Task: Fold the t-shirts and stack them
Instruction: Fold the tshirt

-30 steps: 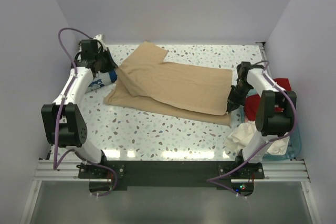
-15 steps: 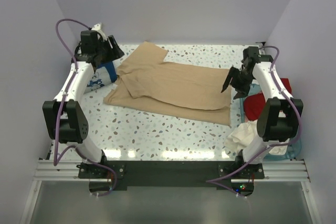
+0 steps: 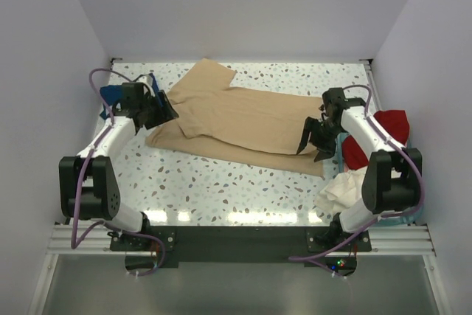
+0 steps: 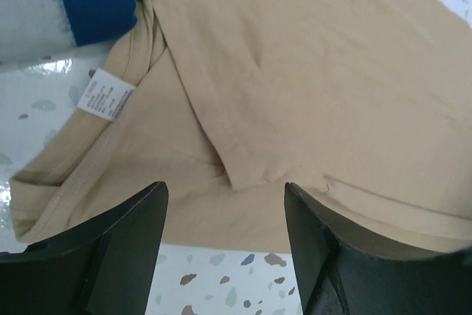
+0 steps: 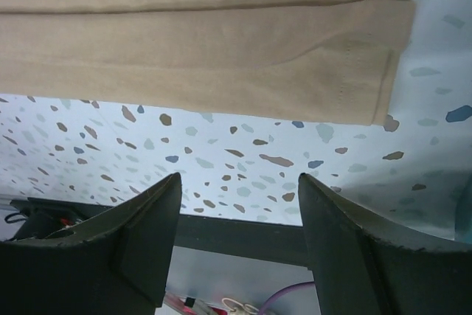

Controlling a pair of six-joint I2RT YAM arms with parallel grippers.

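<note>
A tan t-shirt (image 3: 247, 119) lies flat across the table, its far long side folded over toward me. Its collar end with a white label (image 4: 105, 101) shows in the left wrist view. My left gripper (image 3: 161, 108) hovers open over that collar end, with nothing between its fingers (image 4: 225, 193). My right gripper (image 3: 313, 142) hangs open over the shirt's near right corner, above the cloth. A navy t-shirt (image 3: 110, 95) lies at the far left, mostly behind my left arm. Red (image 3: 383, 127) and cream-white (image 3: 339, 189) t-shirts are heaped at the right.
A teal basket (image 3: 402, 214) stands at the right edge under my right arm, holding the red and cream-white cloth. The speckled table (image 3: 221, 182) ends in a black rail at the near side. White walls close in the left, back and right.
Both grippers opened and let go of the tan shirt, whose fold now lies flat. Both lifted away, then came back down, the left to the collar end and the right to the near right corner.
</note>
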